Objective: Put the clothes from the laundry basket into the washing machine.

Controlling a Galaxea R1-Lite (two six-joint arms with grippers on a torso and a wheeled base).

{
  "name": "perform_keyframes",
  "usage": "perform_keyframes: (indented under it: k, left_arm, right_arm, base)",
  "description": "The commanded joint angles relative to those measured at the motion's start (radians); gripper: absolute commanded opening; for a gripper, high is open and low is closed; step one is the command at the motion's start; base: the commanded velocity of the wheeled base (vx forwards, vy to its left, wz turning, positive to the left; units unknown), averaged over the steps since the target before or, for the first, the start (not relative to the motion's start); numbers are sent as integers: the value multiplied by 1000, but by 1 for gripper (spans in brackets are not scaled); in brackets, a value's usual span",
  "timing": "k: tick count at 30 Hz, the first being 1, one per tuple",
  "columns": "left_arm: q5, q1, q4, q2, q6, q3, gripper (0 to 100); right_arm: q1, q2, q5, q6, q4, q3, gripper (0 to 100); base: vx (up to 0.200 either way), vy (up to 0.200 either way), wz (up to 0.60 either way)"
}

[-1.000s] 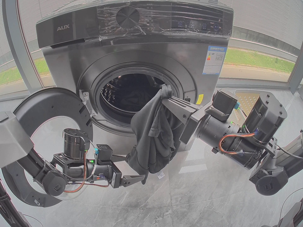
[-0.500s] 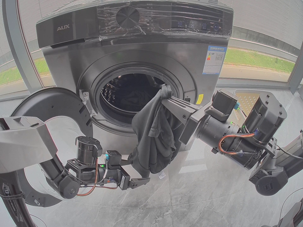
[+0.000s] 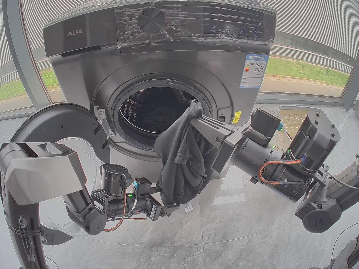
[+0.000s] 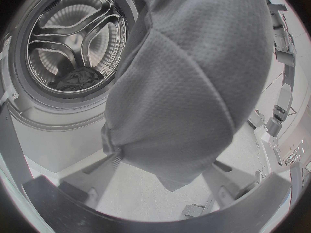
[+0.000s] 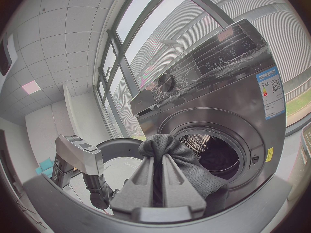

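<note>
One grey garment (image 3: 179, 157) hangs outside the washing machine (image 3: 160, 56), its top at the opening's three o'clock, pinched by the right gripper (image 3: 197, 117). The left gripper (image 3: 168, 197) sits at its hem. Left wrist view: fingers (image 4: 97, 175) spread either side of the cloth, and a dark garment (image 4: 76, 79) lies at six o'clock in the drum (image 4: 64, 23). Right wrist view: jaws clamp the bunched cloth. Loading seems partly done; this piece must yet go in.

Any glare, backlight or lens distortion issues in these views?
Head view: fisheye bends the window frames; plastic wrap on the washing machine glints. Left wrist view: grey garment near the lens hides part of the drum, whose ribs reflect brightly. Right wrist view: dark round vignette; bright windows behind.
</note>
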Motion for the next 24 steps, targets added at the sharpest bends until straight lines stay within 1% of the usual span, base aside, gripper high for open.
perform_keyframes:
  k: [1,3,5,10,13,14,16,20,22,23,24]
  left_arm:
    - [7,-1,-6,29,-1,-32,0]
    - [22,-1,-14,28,1,-38,0]
    - [24,-1,-32,23,-1,-41,0]
    - [24,-1,-130,14,-8,-22,0]
    - [24,1,-210,-12,-4,38,0]
    - [24,1,-236,-35,1,68,0]
    - [19,3,-272,-70,1,130,0]
    - [13,10,-353,-139,2,232,0]
    - [13,10,-353,-139,2,232,0]
    - [7,18,-416,-173,2,281,0]
    - [7,19,-422,-176,2,284,0]
  right_arm:
    - [1,-5,0,0,-2,4,0]
    - [-1,-5,0,1,-2,5,0]
    - [-1,-7,0,1,-2,10,0]
    - [-4,-2,2,1,-3,15,0]
    - [-18,1,6,1,-2,15,0]
    - [-19,2,3,0,-2,13,0]
    - [-33,11,2,0,-2,12,0]
    - [-90,51,-1,-4,-2,2,0]
    - [-90,51,-1,-4,-2,2,0]
    - [-128,73,-6,-5,0,-1,0]
    - [-133,76,-6,-5,0,-1,0]
  base:
    - [0,0,0]
    - [0,0,0]
    - [0,0,0]
    - [0,0,0]
    - [0,0,0]
    - [0,0,0]
    - [0,0,0]
    - [0,0,0]
    - [0,0,0]
    - [0,0,0]
    - [0,0,0]
